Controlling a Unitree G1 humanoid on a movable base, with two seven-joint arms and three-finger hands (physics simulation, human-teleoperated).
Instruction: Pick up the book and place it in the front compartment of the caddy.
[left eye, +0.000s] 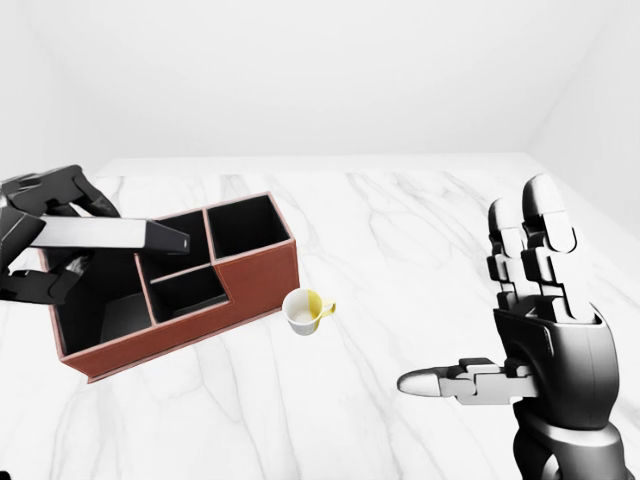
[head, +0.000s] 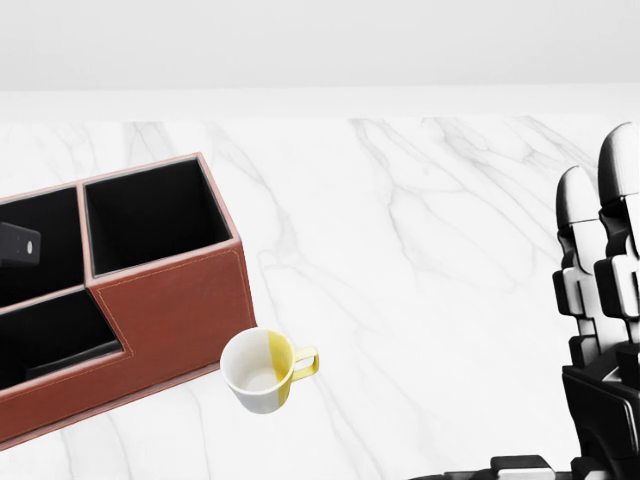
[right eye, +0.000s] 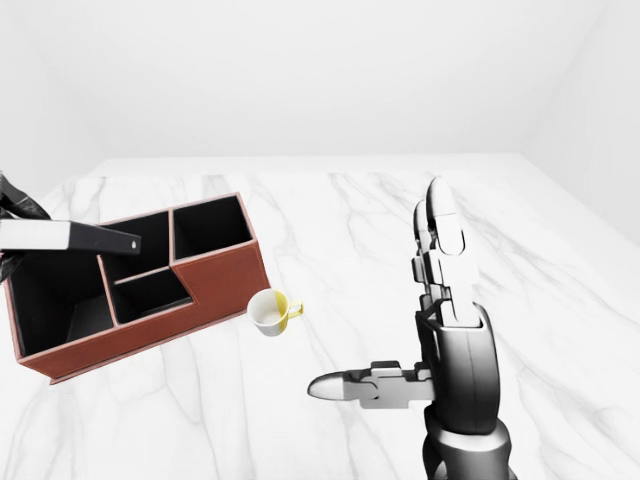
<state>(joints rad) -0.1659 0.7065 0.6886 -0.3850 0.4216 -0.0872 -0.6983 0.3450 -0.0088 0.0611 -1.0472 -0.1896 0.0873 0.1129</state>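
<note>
While our left hand pinches the flat book level above the brown caddy on marble, we log a yellow-white mug beside it and our right hand spread, empty.

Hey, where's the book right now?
In the left-eye view the book is at the left, gripped flat in the left hand, above the caddy.
</note>
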